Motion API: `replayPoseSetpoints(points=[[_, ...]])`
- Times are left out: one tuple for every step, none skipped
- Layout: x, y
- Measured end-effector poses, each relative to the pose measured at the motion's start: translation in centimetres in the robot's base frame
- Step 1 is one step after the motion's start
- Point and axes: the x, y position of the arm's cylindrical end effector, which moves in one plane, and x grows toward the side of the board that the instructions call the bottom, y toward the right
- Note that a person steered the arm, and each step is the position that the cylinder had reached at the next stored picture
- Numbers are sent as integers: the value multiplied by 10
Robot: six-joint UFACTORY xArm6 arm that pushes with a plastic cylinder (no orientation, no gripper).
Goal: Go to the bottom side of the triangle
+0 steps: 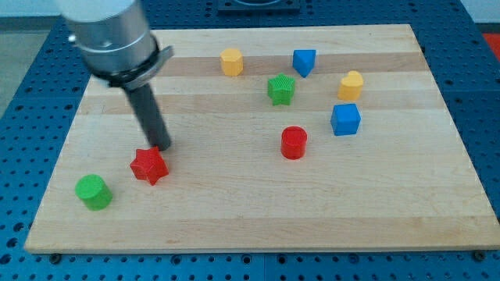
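A: Where is my tip (162, 147)?
B: Touching the red plastic star block (149, 165), view's left; it is a bare rod, so no pincer shows. The blue plastic triangle block (304, 62) sits well apart, view's top, since the approach isn't made

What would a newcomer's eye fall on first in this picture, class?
The big grey arm at the view's top left, its dark rod ending with my tip just above the red star. Next, the bright blocks scattered on the wooden board, including the blue triangle near the top.
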Motion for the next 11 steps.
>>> replayPoseSetpoints(points=[[-39, 76], [-58, 160], [-58, 169], [-62, 211], [-90, 250], [-112, 247], [-119, 233], [-119, 227], [-119, 225], [-119, 219], [-119, 210]])
